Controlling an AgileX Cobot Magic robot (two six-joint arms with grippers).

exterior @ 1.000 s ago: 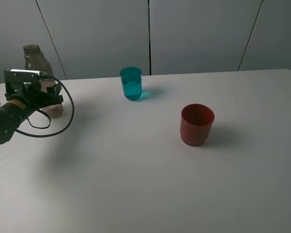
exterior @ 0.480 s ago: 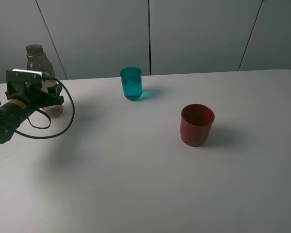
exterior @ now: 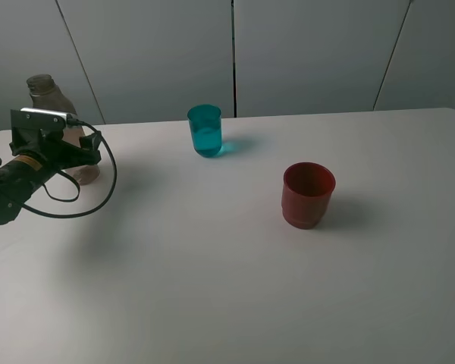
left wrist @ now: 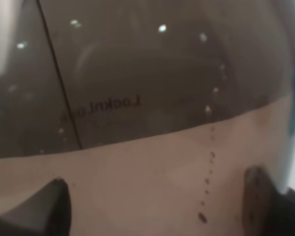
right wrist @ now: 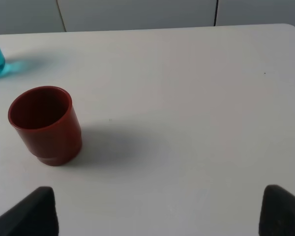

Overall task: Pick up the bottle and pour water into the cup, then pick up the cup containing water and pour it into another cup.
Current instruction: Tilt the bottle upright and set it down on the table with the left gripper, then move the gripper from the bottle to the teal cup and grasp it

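L pincer point(left wrist: 155, 199) astride bottle point(left wrist: 147, 59), grip vs release unclear; blurry "LocknLock" lettering point(left wrist: 105, 105) on bottle

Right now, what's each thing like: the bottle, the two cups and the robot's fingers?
Bottle: no cap on.
Teal cup: upright, some water inside.
Red cup: upright, empty.
Left fingers: either side of the bottle, grip unclear.
Right fingers: wide open, holding nothing.

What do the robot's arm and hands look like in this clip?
The left arm is black with a yellow label near the wrist, a silver-topped camera block above the left hand, and a black cable looping beside it. The right hand shows only two dark, blunt fingertips.
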